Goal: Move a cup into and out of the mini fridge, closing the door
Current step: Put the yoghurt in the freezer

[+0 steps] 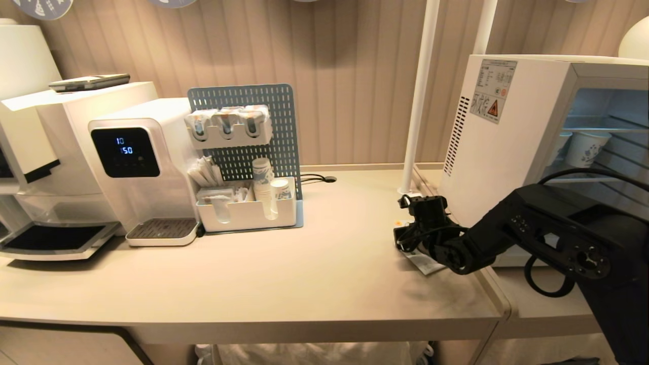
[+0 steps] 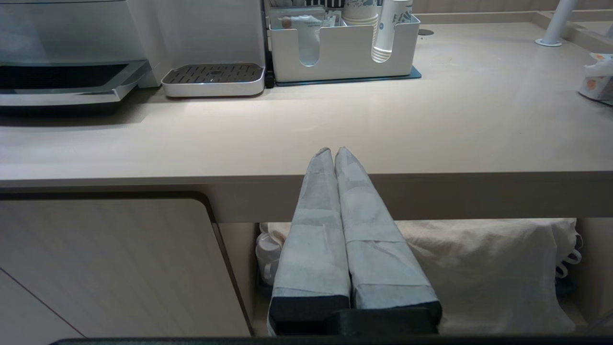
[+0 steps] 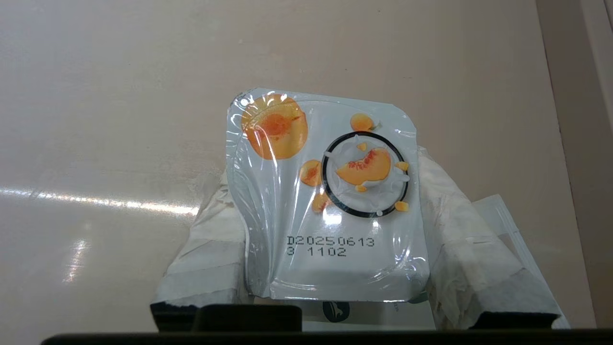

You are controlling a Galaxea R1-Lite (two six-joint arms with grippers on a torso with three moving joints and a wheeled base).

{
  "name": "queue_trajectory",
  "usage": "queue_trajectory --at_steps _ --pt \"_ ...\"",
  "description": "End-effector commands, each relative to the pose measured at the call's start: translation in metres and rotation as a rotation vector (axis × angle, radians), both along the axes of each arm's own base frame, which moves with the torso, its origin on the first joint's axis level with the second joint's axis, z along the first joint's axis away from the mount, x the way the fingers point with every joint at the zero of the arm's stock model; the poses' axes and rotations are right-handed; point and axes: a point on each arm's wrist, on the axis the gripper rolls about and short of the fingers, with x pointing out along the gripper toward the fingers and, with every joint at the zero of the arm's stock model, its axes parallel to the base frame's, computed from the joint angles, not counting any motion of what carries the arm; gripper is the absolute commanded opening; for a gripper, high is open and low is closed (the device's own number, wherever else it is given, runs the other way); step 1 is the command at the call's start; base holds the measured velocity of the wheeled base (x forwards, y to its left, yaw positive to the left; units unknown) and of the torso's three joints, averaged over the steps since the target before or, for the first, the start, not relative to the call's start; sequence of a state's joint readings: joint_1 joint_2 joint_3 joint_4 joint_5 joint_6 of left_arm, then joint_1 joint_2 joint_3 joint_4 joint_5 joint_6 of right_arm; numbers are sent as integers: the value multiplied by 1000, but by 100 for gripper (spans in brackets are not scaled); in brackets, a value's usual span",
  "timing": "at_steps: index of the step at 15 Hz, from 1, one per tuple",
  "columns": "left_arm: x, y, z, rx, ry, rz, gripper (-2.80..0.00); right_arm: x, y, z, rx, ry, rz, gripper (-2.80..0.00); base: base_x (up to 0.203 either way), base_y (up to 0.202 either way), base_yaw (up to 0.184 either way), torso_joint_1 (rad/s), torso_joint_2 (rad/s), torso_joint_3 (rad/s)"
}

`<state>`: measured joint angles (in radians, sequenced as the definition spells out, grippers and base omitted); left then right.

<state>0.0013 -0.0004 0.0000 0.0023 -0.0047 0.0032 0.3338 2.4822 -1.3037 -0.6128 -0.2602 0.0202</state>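
Beige and smooth, the table (image 1: 284, 274) runs from its near edge back to a striped wall. Below that near edge, the left tool (image 2: 334, 152) hangs parked with its two wrapped fingers pressed together, holding nothing.

Farther in, near the right edge of the table, the right tool (image 3: 330, 244) reaches down over the cup (image 3: 325, 191). One padded finger (image 3: 210, 239) sits on each side of the cup. The fingers look close to its walls, but I cannot tell if they squeeze it yet.

The cup looks small and light. Its thin plastic walls may dent, and its foil top is soft and shiny. My guess is that the best hold is low on the two side walls, not on the top.

Behind it, at the back right corner, stands the mini fridge (image 1: 499, 152). Its inside shows, so it is open, with paper cups (image 1: 585, 147) on a shelf.

The right wrist view best shows the peach picture on the cup. In the head view, the right tool hides most of the cup.
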Motion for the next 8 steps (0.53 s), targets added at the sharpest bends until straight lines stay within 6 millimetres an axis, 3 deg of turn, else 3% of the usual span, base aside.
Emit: queue_trajectory --at_steps 1,8 --pt "0 0 0 0 -2 -1 -280 -9 -2 12 9 -4 2 -280 0 0 0 0 0 0" --pt "0 0 0 0 -2 0 -280 -54 -9 76 70 -63 11 -280 0 0 0 0 0 0"
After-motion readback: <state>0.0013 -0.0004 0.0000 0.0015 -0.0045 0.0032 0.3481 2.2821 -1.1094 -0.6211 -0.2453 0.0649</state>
